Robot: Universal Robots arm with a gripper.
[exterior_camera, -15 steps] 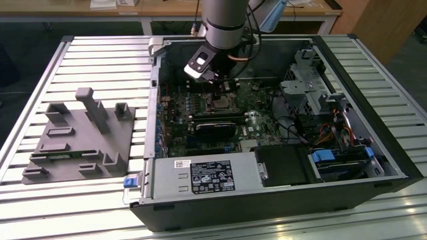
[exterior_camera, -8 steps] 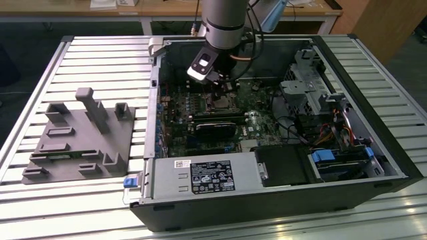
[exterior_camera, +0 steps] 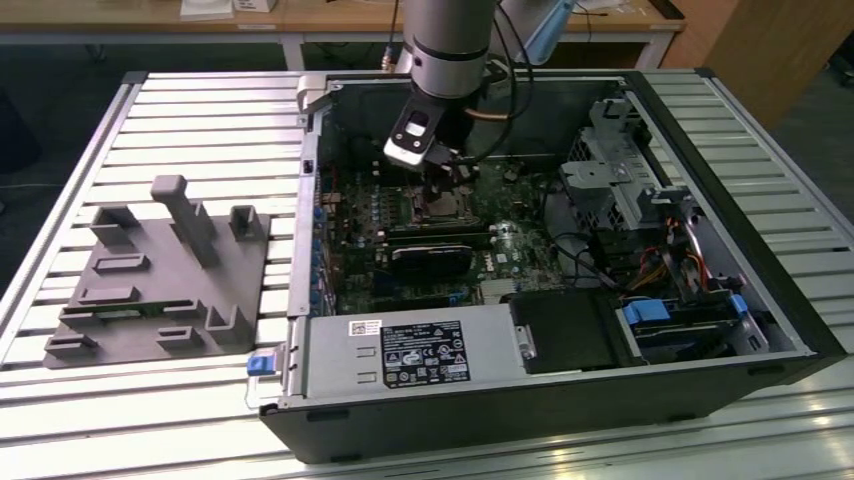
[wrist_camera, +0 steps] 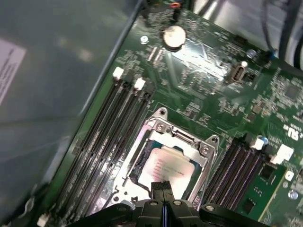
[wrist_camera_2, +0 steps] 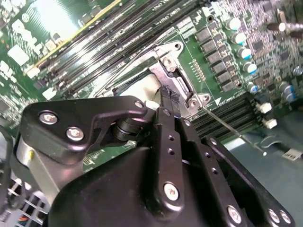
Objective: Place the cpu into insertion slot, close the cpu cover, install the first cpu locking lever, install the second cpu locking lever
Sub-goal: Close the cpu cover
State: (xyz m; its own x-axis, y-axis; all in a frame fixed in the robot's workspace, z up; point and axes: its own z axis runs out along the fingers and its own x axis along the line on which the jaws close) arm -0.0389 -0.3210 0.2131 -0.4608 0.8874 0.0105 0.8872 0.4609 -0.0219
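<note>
Computer case [exterior_camera: 534,425] lies open on its side, so that the green board [wrist_camera: 208,80] faces up toward the arm. Cpu [wrist_camera: 173,165] sits flat in the insertion slot [wrist_camera: 141,160], with the cpu cover [wrist_camera: 182,137] seemingly lowered around it. The claw [wrist_camera: 162,185], fingers pressed together and empty, hovers right at the cpu's edge.

Grey moulded fixture [exterior_camera: 160,275] on slatted metal surface [exterior_camera: 200,110], open black computer case [exterior_camera: 534,425] beside it, labelled power supply [exterior_camera: 400,355] inside, coin battery [wrist_camera: 173,37] and long black memory slots [wrist_camera: 109,137]
</note>
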